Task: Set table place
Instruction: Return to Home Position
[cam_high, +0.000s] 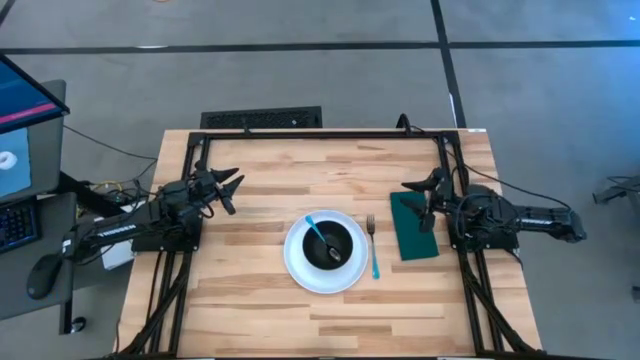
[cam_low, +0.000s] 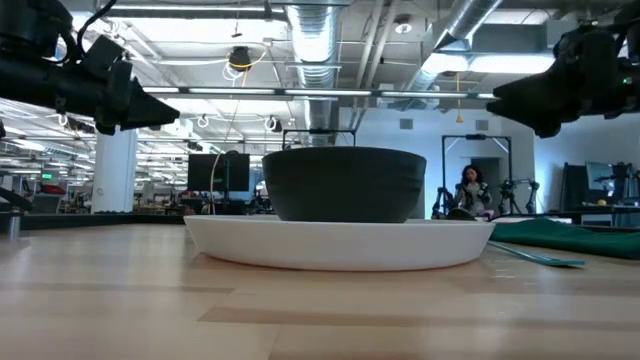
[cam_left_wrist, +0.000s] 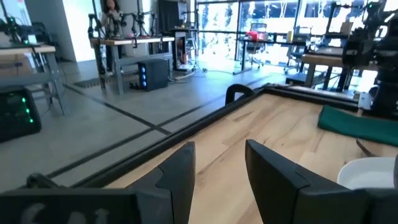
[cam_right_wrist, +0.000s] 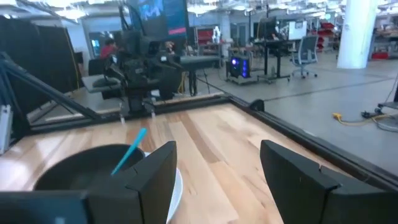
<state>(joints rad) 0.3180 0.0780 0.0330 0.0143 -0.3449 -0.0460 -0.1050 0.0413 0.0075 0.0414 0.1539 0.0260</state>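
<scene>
Place is laid on the counter (cam_high: 250, 295): spoon (cam_high: 317, 231) in bowl (cam_high: 338, 247) on plate (cam_high: 298, 272), fork (cam_high: 372, 245) just beside, napkin (cam_high: 412, 243) beyond it. Left hand (cam_high: 232, 192) and right hand (cam_high: 419, 203) hang at the sides, fingers apart, empty. Likely the homing step; next, the 2 just need parking clear.

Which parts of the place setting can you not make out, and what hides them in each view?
Low view: the bowl's wall hides the spoon.
Left wrist view: the picture edge cuts off the plate.
Right wrist view: one finger of the right gripper covers part of the bowl.
High view: the right gripper overhangs the napkin, hiding part of it.
</scene>
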